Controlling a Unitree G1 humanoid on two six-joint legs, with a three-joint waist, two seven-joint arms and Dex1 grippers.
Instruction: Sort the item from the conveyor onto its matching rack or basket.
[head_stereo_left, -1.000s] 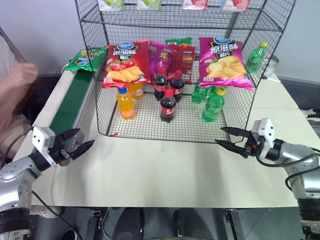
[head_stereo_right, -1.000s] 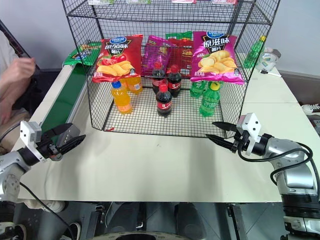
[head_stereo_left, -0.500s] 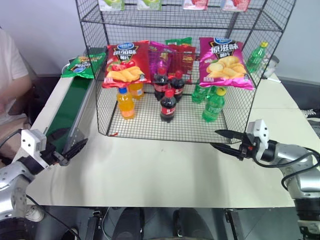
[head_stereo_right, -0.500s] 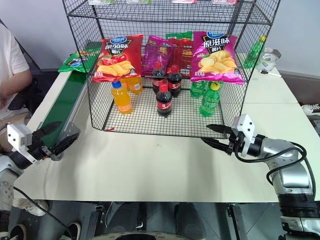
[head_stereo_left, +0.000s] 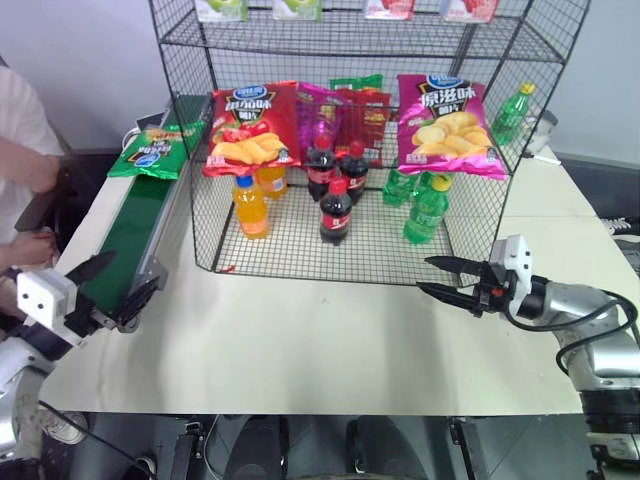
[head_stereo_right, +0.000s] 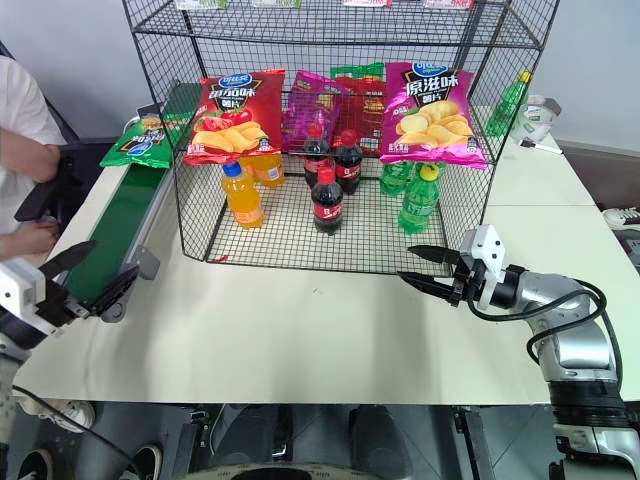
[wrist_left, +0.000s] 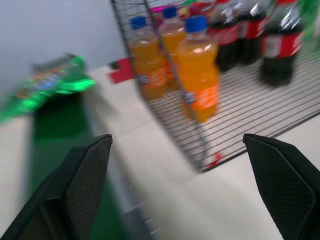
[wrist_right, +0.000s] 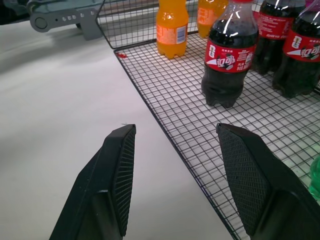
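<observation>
The left end effector (head_stereo_left: 112, 280) was wide open and held nothing. It hung over the near end of the conveyor (head_stereo_left: 135, 225). The right end effector (head_stereo_left: 443, 278) was partly open and empty too, well above the white tabletop (head_stereo_left: 330, 340), just in front of the rack (head_stereo_left: 350, 160). The green crisp bag (head_stereo_left: 150, 153) lay far up the belt, well apart from both. A person's hand (head_stereo_left: 30, 245) rested near the belt. Nothing was sorted yet: the bag had to be picked up and put on the rack.

Upper left of the frame: a glossy green crisp bag (head_stereo_left: 148, 155) lies flat on the dark green conveyor (head_stereo_left: 125, 240), beside the black wire rack (head_stereo_left: 190, 150).
</observation>
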